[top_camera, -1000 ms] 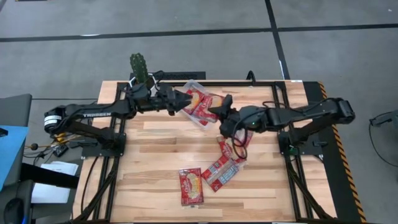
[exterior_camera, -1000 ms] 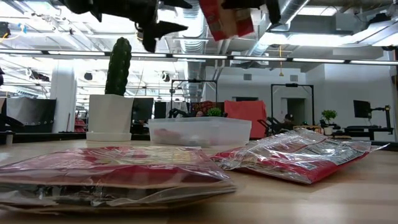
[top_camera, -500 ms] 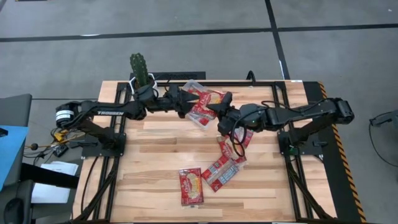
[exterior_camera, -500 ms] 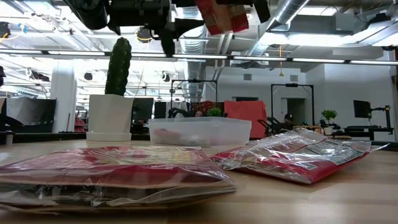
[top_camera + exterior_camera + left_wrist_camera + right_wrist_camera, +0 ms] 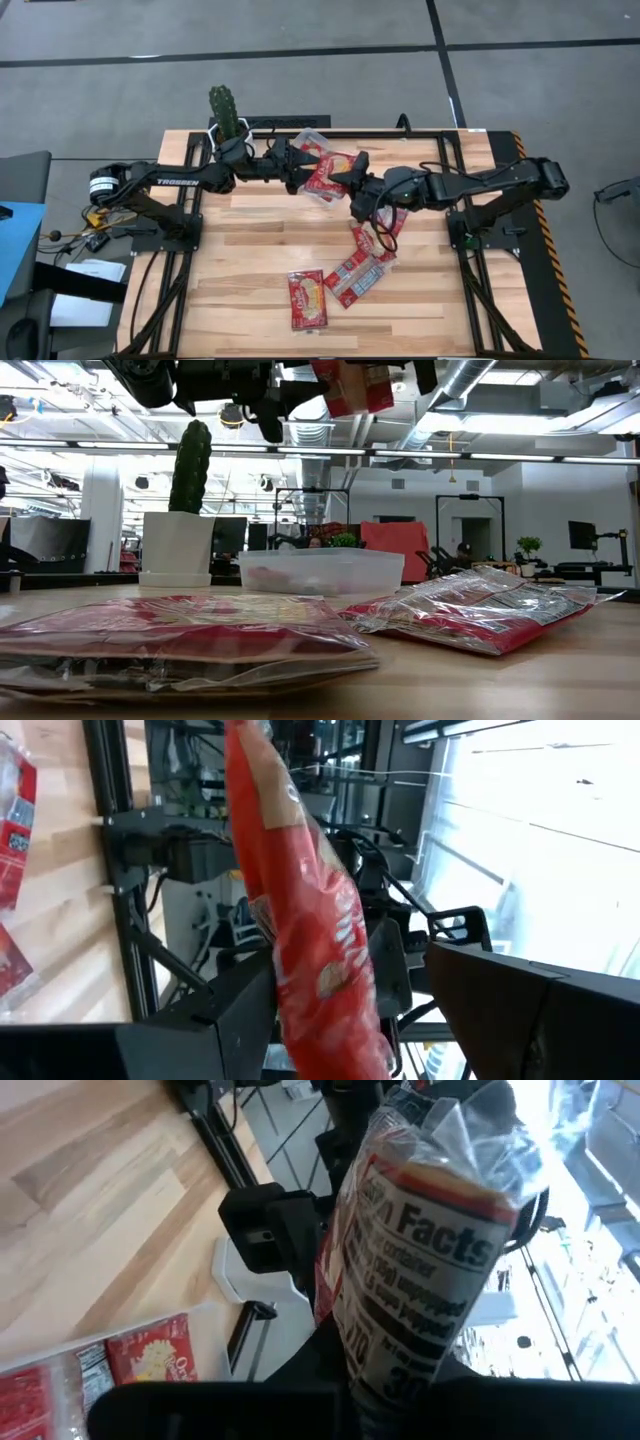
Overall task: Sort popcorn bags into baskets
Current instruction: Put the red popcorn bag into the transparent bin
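We see a red popcorn bag (image 5: 328,172) held in the air by the right gripper, above the far middle of the wooden table (image 5: 250,270). Its long axis runs roughly from the left gripper (image 5: 298,170) toward the right gripper (image 5: 352,180), and only the right one is clamped on it, the left one being partly open near the other end. Just beyond it sits the clear plastic basket (image 5: 322,571), with red packets showing faintly through its wall. A cactus in a white pot (image 5: 178,532) stands beside the basket. More popcorn bags (image 5: 340,278) lie flat on the near boards.
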